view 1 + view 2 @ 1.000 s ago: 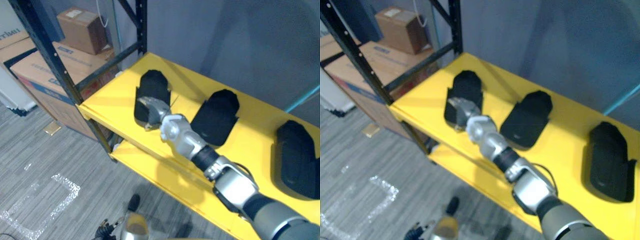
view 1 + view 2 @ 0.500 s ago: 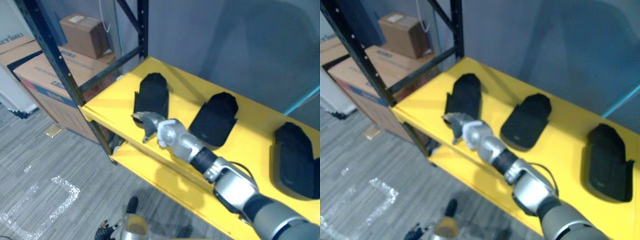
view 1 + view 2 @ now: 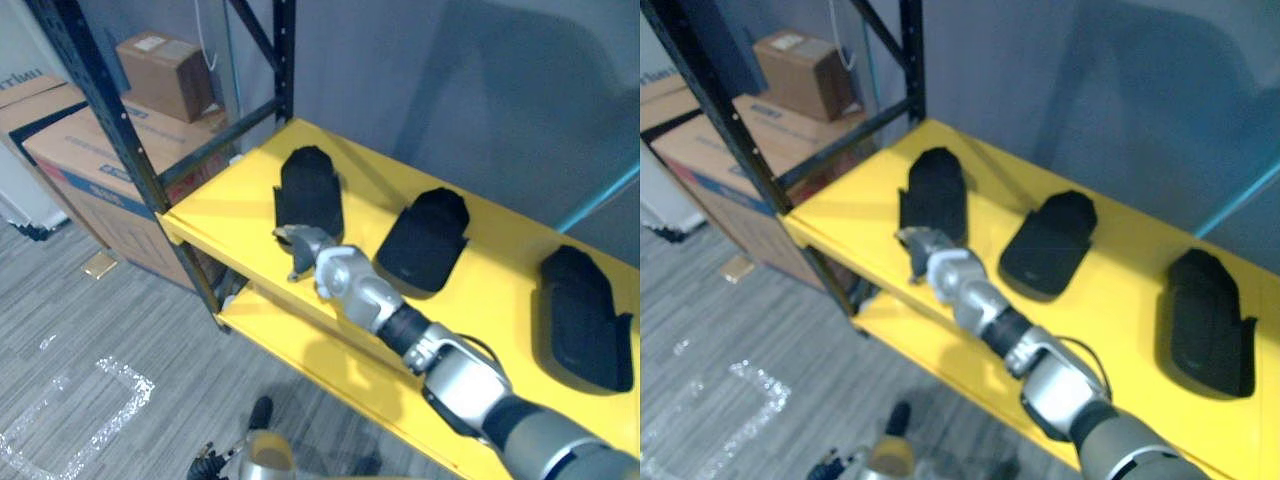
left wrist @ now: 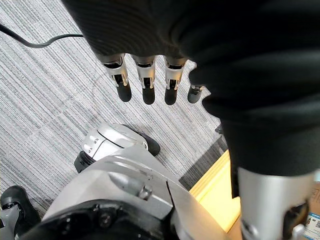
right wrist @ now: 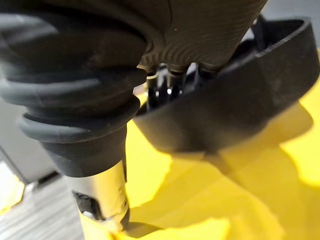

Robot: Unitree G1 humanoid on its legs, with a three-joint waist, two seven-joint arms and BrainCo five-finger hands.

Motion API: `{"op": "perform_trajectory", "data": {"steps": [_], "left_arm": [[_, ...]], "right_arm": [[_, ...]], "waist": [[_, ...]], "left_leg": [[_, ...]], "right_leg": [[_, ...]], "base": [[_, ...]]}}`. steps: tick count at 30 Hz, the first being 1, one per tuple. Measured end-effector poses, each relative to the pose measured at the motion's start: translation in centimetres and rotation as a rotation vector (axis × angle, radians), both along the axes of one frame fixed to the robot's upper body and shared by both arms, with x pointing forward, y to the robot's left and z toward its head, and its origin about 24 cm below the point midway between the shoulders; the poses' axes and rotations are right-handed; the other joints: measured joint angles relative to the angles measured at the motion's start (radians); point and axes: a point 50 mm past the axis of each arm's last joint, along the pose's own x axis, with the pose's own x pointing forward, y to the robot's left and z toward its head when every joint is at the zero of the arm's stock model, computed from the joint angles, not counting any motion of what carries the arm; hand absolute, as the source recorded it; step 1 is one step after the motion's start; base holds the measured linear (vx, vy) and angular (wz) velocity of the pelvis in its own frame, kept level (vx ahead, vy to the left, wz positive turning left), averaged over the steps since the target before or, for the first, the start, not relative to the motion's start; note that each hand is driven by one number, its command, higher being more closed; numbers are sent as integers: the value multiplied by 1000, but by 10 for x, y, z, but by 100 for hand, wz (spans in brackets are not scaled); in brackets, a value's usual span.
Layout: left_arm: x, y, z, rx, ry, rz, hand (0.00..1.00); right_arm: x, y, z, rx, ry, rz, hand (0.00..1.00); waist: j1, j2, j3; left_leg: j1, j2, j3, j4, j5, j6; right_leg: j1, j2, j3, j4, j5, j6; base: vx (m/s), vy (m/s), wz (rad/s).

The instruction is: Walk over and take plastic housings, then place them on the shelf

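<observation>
Three black plastic housings lie on the yellow shelf [image 3: 215, 215]: a left one [image 3: 308, 188], a middle one [image 3: 425, 240] and a right one [image 3: 585, 320]. My right hand [image 3: 303, 247] sits at the near end of the left housing, by the shelf's front edge. In the right wrist view its fingers [image 5: 170, 84] reach just past the housing's rim [image 5: 240, 100], relaxed, and the thumb [image 5: 102, 195] stands apart over the shelf. My left hand [image 4: 145, 82] hangs open over the grey floor, fingers straight and holding nothing.
A dark rack upright [image 3: 120, 130] rises at the shelf's left corner, with cardboard boxes [image 3: 85, 150] stacked on the floor behind it. A lower yellow shelf [image 3: 330, 355] runs below. A grey wall backs the rack, and a teal bar [image 3: 600, 198] slants at the right.
My right hand has drawn back from on top of the left housing to its near end. That housing is still on the shelf. The view shifted slightly.
</observation>
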Motion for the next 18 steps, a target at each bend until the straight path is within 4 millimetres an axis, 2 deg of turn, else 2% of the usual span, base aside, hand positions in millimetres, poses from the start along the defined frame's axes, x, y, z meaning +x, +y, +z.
{"op": "perform_trajectory", "data": {"steps": [5, 9, 11, 15, 18], "left_arm": [[1, 0, 0, -2, -7, 4, 0], [4, 3, 2, 6, -18, 1, 0], [5, 3, 3, 6, -26, 0, 0], [11, 2, 6, 7, -54, -8, 0], [14, 1, 7, 9, -73, -24, 0]], "right_arm": [[4, -4, -1, 24, -16, -2, 100], [6, -4, -2, 27, -18, 0, 100], [7, -5, 0, 41, -23, 2, 100], [12, -5, 9, 46, -63, 21, 100], [14, -7, 15, 55, -97, 30, 100]], "waist": [[5, -10, 14], [9, -5, 37], [9, -9, 36], [9, 4, 75], [11, 5, 81]], "left_leg": [[0, -5, -1, 0, 0, 0], [-6, -4, -2, 0, 2, 2], [-19, -4, -4, 0, 4, 3], [-18, -5, -4, 0, 6, 4], [-31, -8, -6, 0, 7, 4]], "right_leg": [[-1, -2, -1, 8, -3, 3], [-15, -6, 0, 28, -13, 3], [-30, -8, -1, 33, -14, 4], [-33, -16, -1, 48, -20, 4], [-48, -19, -1, 58, -25, 5]], "base": [[0, 0, 0], [-17, 3, 0], [0, 0, 0], [0, 0, 0], [0, 0, 0]]}}
